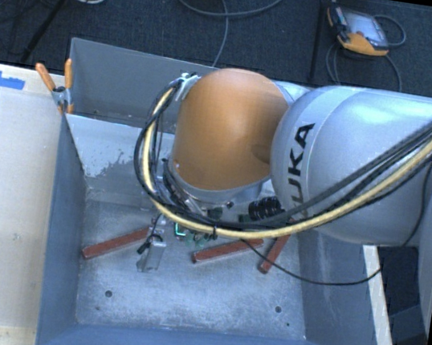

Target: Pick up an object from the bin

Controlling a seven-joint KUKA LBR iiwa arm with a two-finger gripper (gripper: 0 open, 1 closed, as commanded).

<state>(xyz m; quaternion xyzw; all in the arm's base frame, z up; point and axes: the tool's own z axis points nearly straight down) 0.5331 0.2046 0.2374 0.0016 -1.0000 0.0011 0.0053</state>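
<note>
Stick (115, 243), brown, leftmost in bin (70, 210), lies beside end effector (152, 253), whose opening I cannot tell.

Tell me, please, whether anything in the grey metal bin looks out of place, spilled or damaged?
Nothing stands out. The left reddish-brown stick, the middle stick and the right stick lie loose at different angles on the floor of the grey metal bin, none visibly broken. The gripper hangs by the left one's inner end.
</note>
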